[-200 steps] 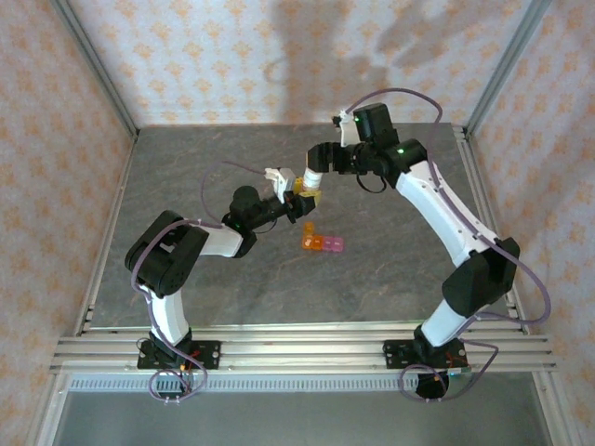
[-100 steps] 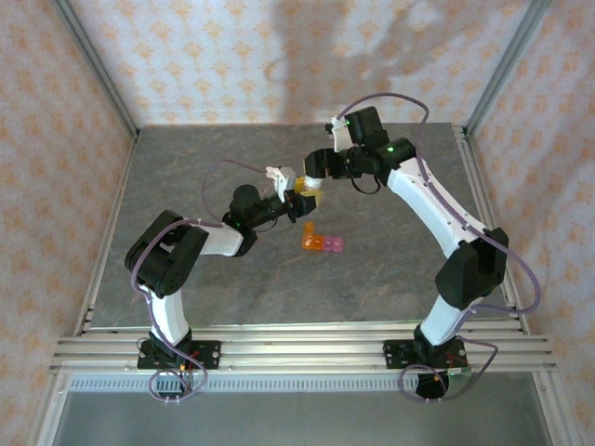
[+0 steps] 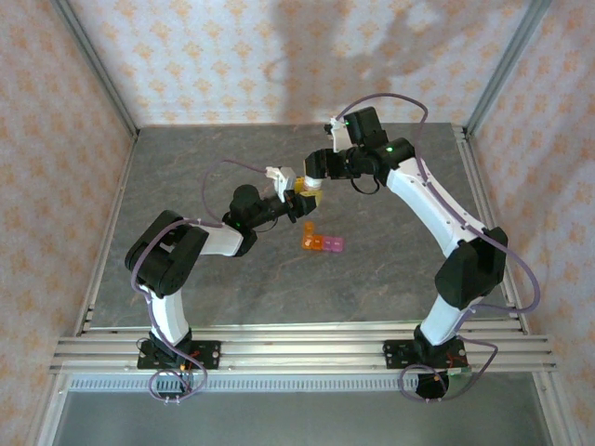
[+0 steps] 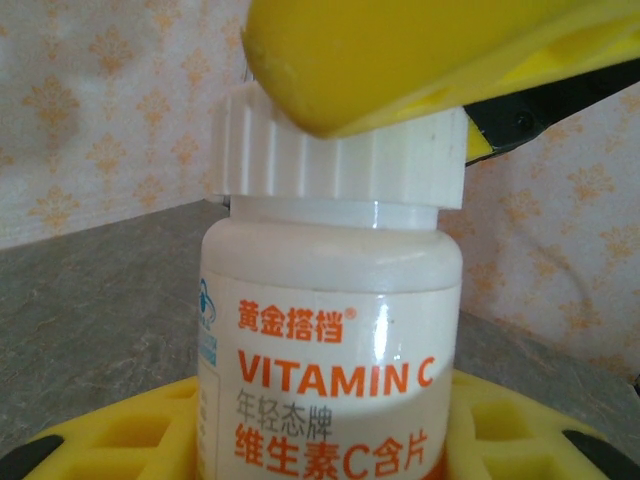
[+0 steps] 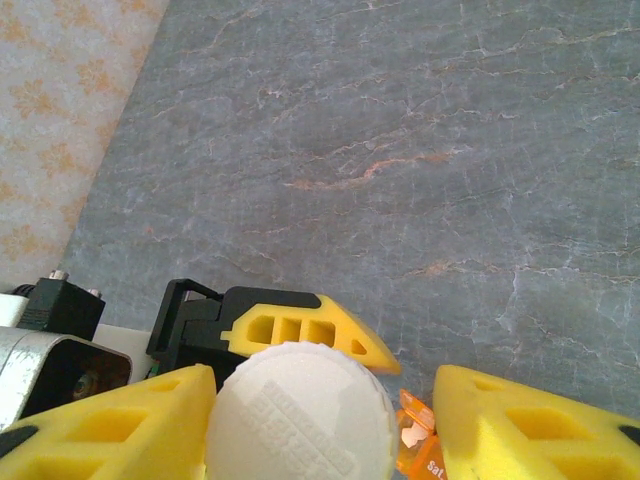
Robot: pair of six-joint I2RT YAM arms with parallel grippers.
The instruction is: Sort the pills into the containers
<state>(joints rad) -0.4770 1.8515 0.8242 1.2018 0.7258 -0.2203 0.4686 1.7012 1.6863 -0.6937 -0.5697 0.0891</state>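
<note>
A white Vitamin C bottle point(image 4: 330, 370) with orange print stands upright, and my left gripper point(image 4: 330, 445) is shut on its body, a yellow pad on either side. My right gripper point(image 5: 320, 425) straddles the ribbed white cap point(image 5: 300, 415) from above. Its left pad point(image 5: 130, 420) touches the cap, while a gap remains on the right pad's point(image 5: 530, 425) side. From above, both grippers meet at the bottle point(image 3: 305, 198) mid-table. The containers point(image 3: 322, 243), a short orange-to-pink strip of cells, lie on the table just in front; an orange cell point(image 5: 418, 448) peeks past the cap. The pills are hidden.
The grey marbled table point(image 3: 214, 269) is walled by patterned panels on three sides. An aluminium rail point(image 3: 297, 348) carrying both arm bases runs along the near edge. One of the left gripper's fingers point(image 5: 300, 325) lies close under my right gripper.
The right arm has shifted slightly left and settled over the bottle cap, and its jaws have narrowed around the cap. The left gripper and bottle have stayed in place.
</note>
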